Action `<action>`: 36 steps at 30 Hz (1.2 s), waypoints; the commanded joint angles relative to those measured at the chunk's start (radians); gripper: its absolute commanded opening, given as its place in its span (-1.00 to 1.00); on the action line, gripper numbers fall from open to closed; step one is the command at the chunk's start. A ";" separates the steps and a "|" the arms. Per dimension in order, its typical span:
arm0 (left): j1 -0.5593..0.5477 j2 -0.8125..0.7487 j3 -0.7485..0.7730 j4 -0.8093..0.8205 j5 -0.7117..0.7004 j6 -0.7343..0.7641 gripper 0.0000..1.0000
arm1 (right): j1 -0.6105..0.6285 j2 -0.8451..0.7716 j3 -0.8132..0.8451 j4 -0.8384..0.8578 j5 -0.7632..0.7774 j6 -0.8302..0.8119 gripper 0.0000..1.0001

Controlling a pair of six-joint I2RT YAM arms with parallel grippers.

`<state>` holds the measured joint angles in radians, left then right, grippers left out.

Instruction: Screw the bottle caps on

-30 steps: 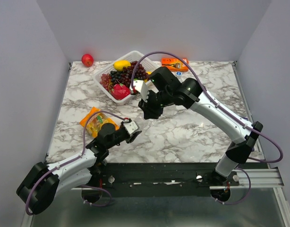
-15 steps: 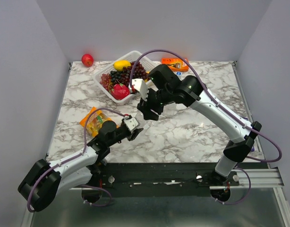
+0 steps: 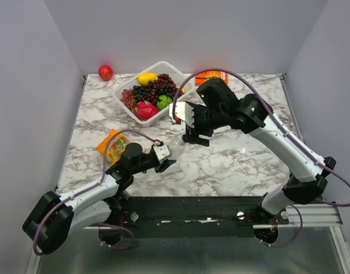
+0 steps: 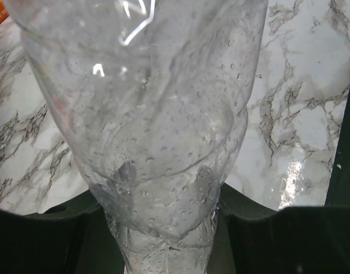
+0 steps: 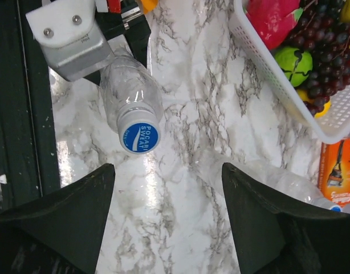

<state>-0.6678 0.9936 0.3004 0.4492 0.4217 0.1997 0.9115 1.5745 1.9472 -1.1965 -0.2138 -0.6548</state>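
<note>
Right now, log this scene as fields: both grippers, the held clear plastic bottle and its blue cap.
left gripper: shut on the clear ribbed plastic bottle, cap end raised
round blue plastic cap: sitting on that bottle's neck; tightness cannot be told
right gripper: open, empty, above the cap
white plastic basket: holds fruit, apart from both grippers

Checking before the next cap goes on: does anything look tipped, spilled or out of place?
No spill shows. One clear bottle lies on its side on the marble beside the orange packet. The left gripper holds a second bottle tilted, blue cap on. A red apple sits alone outside the fruit basket.
</note>
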 commanded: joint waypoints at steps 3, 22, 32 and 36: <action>0.002 0.010 0.074 -0.101 0.163 0.105 -1.00 | -0.020 -0.137 -0.082 -0.032 -0.212 -0.348 0.64; 0.002 0.033 0.115 -0.184 0.218 0.198 -1.00 | 0.058 -0.114 -0.154 -0.164 -0.286 -0.651 0.41; 0.002 0.031 0.117 -0.190 0.249 0.214 -1.00 | 0.063 -0.108 -0.192 -0.124 -0.254 -0.683 0.25; 0.002 0.031 0.118 -0.191 0.258 0.222 -1.00 | 0.063 -0.105 -0.198 -0.109 -0.248 -0.683 0.19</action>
<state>-0.6678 1.0264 0.3855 0.2588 0.6338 0.4004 0.9634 1.4620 1.7638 -1.3285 -0.4789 -1.3174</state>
